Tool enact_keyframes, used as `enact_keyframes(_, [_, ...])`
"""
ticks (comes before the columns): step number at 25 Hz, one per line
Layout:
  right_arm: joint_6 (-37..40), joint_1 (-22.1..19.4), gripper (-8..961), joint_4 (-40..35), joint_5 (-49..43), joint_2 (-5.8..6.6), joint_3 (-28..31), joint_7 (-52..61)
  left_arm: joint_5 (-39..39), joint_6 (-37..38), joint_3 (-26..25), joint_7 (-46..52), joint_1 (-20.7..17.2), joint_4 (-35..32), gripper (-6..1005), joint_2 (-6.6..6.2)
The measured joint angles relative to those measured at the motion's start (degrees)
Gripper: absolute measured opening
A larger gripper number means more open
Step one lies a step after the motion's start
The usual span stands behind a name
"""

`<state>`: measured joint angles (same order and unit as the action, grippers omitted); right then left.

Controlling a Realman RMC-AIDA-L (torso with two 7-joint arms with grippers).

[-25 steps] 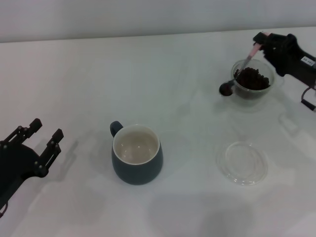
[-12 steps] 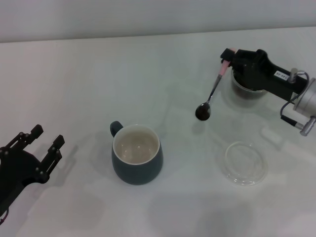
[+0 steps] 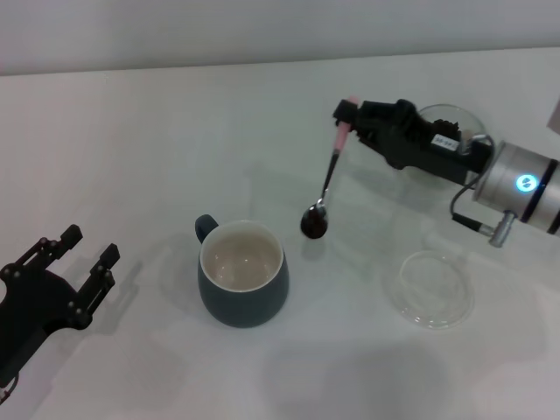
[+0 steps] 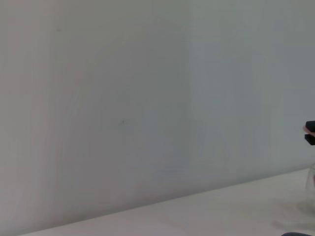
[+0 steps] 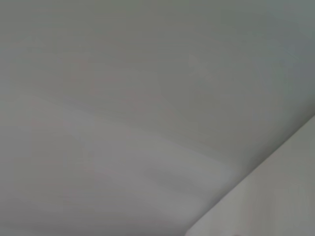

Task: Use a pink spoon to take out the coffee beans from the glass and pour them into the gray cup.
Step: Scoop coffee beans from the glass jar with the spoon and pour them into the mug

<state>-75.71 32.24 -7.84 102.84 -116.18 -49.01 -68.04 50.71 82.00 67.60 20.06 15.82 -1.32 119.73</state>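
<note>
Right hand [image 3: 346, 118] gripping pink spoon [image 3: 325, 186] moved beside gray cup [image 3: 242, 273], left hand [image 3: 86, 247] wide.

The gray cup [image 3: 242, 273] stands near the middle of the counter [image 3: 175, 140], toward its front edge. The pink spoon [image 3: 325, 188] hangs just right of it, above the counter, with coffee beans [image 3: 313, 224] in its bowl. The saucer [image 3: 430, 288] lies farther right, and the glass [image 3: 455, 118] stands behind it, toward the back right corner.
</note>
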Motion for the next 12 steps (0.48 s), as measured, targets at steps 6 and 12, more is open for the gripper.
enact_keyframes(6, [-0.2,2.9,147,4.2,-0.3,0.0,0.0,-2.0,0.0,0.0,0.0,0.0,0.2,0.1,534,-0.02])
enact_keyframes(12, [0.0,6.3,147,9.1,-0.3,0.0,0.1,-5.0,0.0,0.0,0.3,0.0,0.1,0.1,534,-0.03])
